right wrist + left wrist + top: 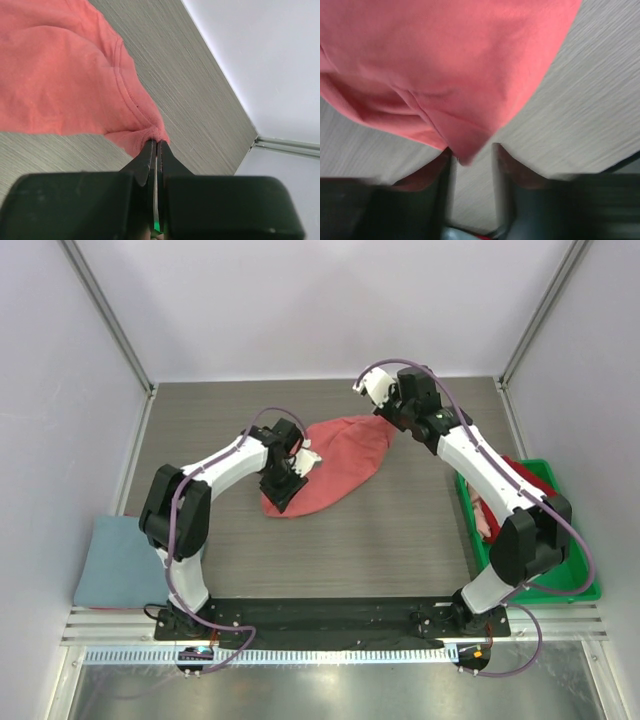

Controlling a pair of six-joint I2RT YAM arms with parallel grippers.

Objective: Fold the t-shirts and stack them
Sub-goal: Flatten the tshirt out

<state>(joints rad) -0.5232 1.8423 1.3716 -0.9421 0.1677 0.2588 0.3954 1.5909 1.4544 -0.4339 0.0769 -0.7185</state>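
A salmon-red t-shirt (335, 465) lies bunched in the middle of the table. My right gripper (387, 420) is at its far right end; in the right wrist view that gripper (156, 143) is shut on the shirt's hem (145, 131), and the cloth (55, 75) stretches off to the left. My left gripper (282, 492) is over the shirt's near left end. In the left wrist view its jaws (472, 152) stand apart, and a hanging corner of the shirt (465, 152) dips between the fingertips (445, 172), close to the left one. A folded grey-blue t-shirt (120, 560) lies at the near left.
A green tray (560, 592) stands at the right edge with a darker red t-shirt (528, 476) in it, partly behind the right arm. Grey walls close in the table on the left, right and far sides.
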